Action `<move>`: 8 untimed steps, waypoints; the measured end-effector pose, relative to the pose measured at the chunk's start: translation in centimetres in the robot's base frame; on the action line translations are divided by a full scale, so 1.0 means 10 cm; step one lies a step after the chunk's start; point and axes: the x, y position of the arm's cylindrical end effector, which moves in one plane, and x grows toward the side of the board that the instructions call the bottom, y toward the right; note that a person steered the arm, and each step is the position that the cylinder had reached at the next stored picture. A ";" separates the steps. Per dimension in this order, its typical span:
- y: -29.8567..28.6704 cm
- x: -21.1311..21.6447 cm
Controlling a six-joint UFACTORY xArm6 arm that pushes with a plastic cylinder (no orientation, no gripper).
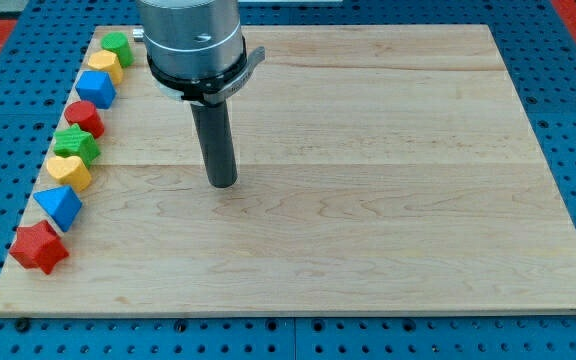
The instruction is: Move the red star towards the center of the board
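Observation:
The red star (38, 247) lies at the board's lower left corner, last in a line of blocks along the view's left edge. My tip (224, 184) rests on the wooden board (368, 200) left of the middle, well to the right of and above the red star, touching no block. The nearest blocks are the yellow block (69, 172) and the blue triangle (59, 206), both far to the tip's left.
Up the left edge above the blue triangle and yellow block stand a green star (75, 146), a red block (84, 119), a blue block (96, 88), a yellow block (104, 66) and a green block (118, 47). A blue pegboard surrounds the board.

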 end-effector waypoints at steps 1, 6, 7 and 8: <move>0.00 0.00; 0.29 1.51; 0.05 1.51; -0.39 1.51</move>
